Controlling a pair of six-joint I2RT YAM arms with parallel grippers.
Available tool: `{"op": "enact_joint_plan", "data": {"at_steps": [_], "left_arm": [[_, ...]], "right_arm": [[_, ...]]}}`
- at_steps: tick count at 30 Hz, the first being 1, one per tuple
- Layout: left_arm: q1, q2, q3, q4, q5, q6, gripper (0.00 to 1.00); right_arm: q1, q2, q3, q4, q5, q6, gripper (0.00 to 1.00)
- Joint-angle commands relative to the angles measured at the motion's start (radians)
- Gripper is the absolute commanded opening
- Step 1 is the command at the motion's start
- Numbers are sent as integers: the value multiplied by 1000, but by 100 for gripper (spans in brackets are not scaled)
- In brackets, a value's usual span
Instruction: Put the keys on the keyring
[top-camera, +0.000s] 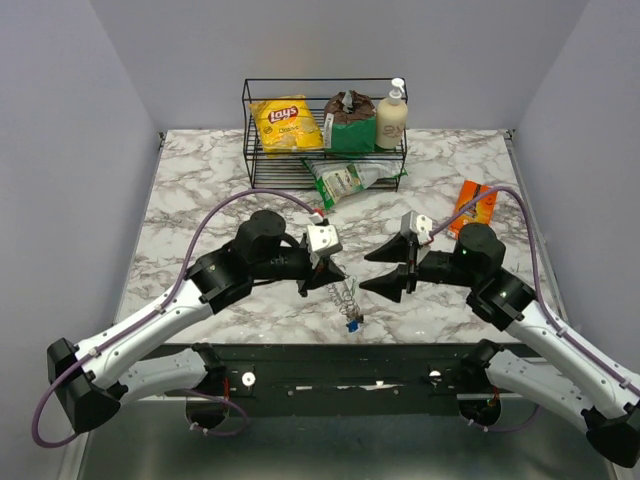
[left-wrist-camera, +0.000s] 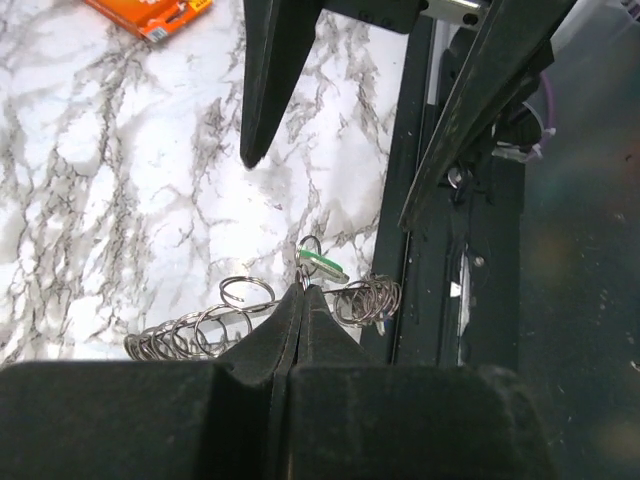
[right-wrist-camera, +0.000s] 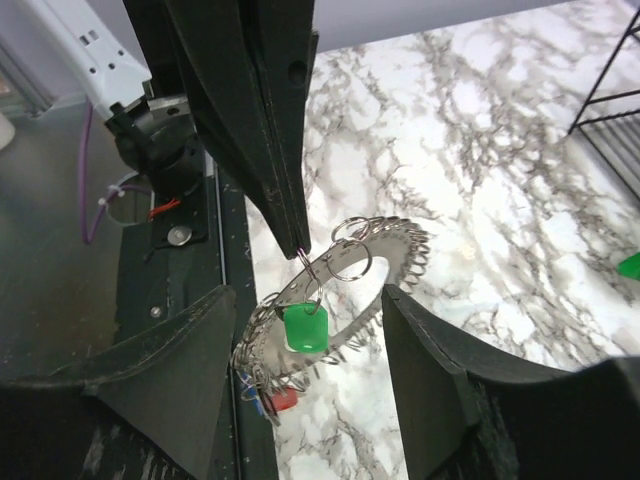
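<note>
Near the table's (top-camera: 200, 200) front edge, the left gripper (left-wrist-camera: 303, 292) is clamped on the keyring (right-wrist-camera: 395, 250), whose length droops edgeward. The green key (right-wrist-camera: 305, 328) hangs head-down just beyond the parted right gripper (top-camera: 368, 271) fingers. The red key (right-wrist-camera: 284, 398) and blue key (top-camera: 352, 323) are half-hidden.

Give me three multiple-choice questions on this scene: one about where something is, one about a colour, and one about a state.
1. Where does the orange packet lie?
A. in the wire basket
B. on the table, on its right side
C. between the arm bases

2. What colour is the head of the key hanging under the left gripper?
A. green
B. yellow
C. purple

3. How do the right gripper jaws stand?
A. shut on nothing
B. shut on the packet
C. open

Answers:
1 B, it lies flat on the marble, away from the basket.
2 A, the right wrist view shows a green head dangling from the keyring.
3 C, a wide gap shows between its fingers.
</note>
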Motion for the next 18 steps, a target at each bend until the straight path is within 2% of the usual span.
{"op": "enact_joint_plan", "data": {"at_steps": [1,10,18], "left_arm": [[6,-100,-80,227,-44,-34,0],[8,-269,-291,542,-120,-85,0],[8,-320,-412,745,-177,-146,0]], "right_arm": [[-1,-41,-11,54,95,35,71],[-1,34,65,56,-9,109,71],[-1,60,117,59,-95,138,71]]}}
